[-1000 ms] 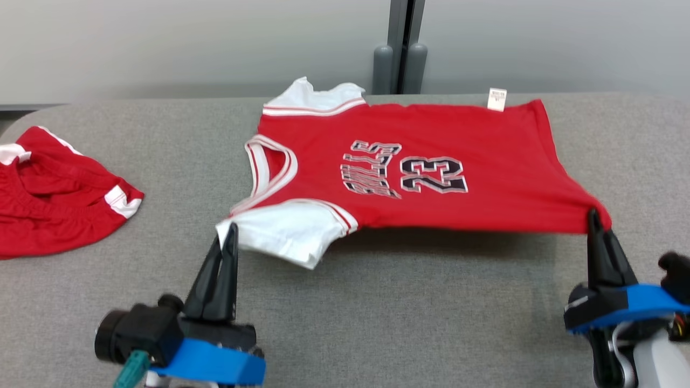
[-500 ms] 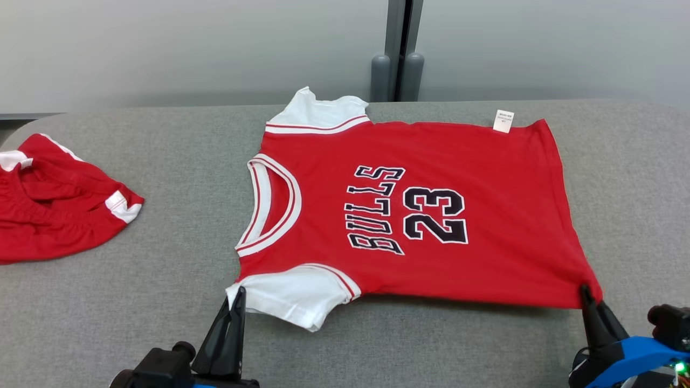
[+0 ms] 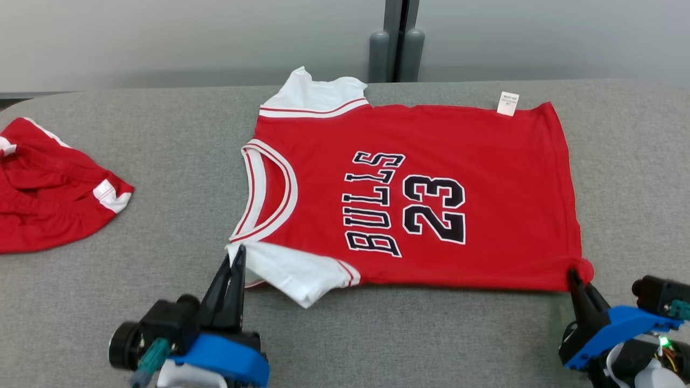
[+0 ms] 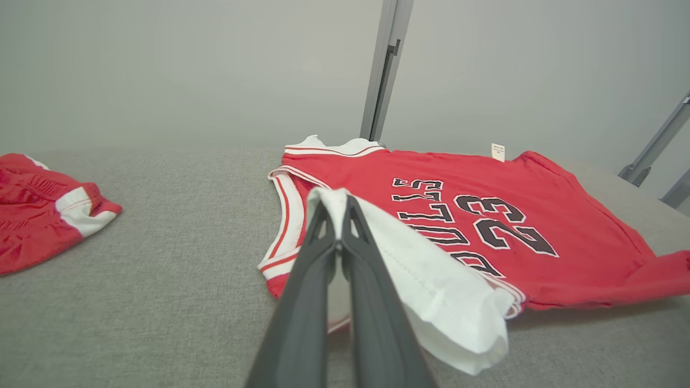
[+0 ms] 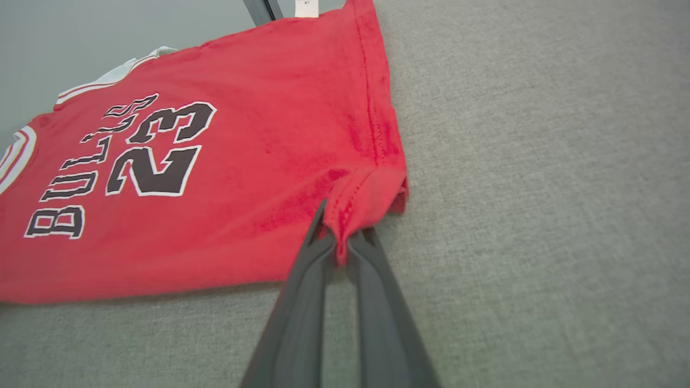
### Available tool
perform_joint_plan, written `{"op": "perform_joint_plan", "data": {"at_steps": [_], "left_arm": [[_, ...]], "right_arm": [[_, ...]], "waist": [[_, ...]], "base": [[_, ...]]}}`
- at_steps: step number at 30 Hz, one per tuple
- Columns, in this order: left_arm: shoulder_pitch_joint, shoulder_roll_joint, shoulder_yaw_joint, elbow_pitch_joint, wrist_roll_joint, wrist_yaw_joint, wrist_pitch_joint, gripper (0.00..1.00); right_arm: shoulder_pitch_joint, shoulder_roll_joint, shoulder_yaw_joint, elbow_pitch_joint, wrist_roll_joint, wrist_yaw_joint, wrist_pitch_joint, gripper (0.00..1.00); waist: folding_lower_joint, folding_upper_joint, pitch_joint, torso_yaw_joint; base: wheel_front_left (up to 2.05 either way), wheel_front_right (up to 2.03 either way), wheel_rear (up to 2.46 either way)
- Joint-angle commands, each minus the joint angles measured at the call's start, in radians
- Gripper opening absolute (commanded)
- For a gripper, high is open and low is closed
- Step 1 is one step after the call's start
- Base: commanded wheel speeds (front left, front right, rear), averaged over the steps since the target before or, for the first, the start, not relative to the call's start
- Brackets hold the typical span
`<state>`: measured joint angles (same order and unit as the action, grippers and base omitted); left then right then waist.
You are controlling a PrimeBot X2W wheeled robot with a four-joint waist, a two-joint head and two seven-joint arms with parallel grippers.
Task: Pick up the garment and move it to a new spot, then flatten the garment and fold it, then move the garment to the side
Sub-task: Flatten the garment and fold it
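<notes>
Left end effector (image 3: 239,253) is clamping the edge of the near sleeve (image 3: 291,272), jaws nearly together. Right end effector (image 3: 573,275) is pinching the near hem corner (image 3: 585,267) the same way. Both bites are looking thin, just a sliver of cloth at the tips.

Risks:
- If the arms are pulling apart or dragging unevenly, one corner is likely slipping out and the near edge is dropping slack onto the desk (image 3: 409,334).
- Near sleeve is hanging doubled under the left tips, so lowering as-is is probably trapping a crease there.
- Hem corner is bunching around the right tips, so letting go without a tug is likely leaving a pucker.
- Farther out, any drag toward the robot's left is risking overlap with the shorts (image 3: 48,210), which are lying well apart.

Jersey (image 3: 420,134) is lying mid-desk, print up, collar toward the robot's left and hem toward its right. Near edge seems to be riding slightly off the desk, throwing a shadow. Body is looking mostly flat, with few wrinkles. Far sleeve (image 3: 315,94) and tag (image 3: 508,103) are sitting along the far edge, near the desk's back rim.
</notes>
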<state>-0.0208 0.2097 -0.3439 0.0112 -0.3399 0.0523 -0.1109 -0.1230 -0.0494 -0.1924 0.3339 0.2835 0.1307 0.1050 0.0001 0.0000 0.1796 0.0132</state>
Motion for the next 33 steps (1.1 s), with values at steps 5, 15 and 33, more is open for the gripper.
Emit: {"op": "perform_joint_plan", "data": {"at_steps": [5, 15, 33], "left_arm": [[-0.158, 0.003, -0.027, 0.09, 0.035, -0.037, 0.013, 0.0], [-0.432, -0.004, -0.039, 0.313, 0.049, -0.085, 0.068, 0.0], [-0.609, -0.046, -0.04, 0.63, 0.036, -0.077, 0.021, 1.0]], "right_arm": [[-0.098, -0.002, -0.033, 0.058, 0.012, 0.0, 0.022, 0.0], [-0.293, -0.002, -0.027, 0.166, -0.059, 0.0, 0.09, 0.0], [-0.517, -0.003, -0.047, 0.373, -0.142, 0.0, 0.095, 1.0]], "waist": [[-0.0001, 0.0, 0.022, -0.003], [-0.0001, 0.0, 0.059, -0.044], [-0.0001, 0.0, 0.083, -0.064]], "base": [[0.0, 0.0, 0.0], [0.0, 0.0, 0.0], [0.0, 0.0, 0.0]]}}
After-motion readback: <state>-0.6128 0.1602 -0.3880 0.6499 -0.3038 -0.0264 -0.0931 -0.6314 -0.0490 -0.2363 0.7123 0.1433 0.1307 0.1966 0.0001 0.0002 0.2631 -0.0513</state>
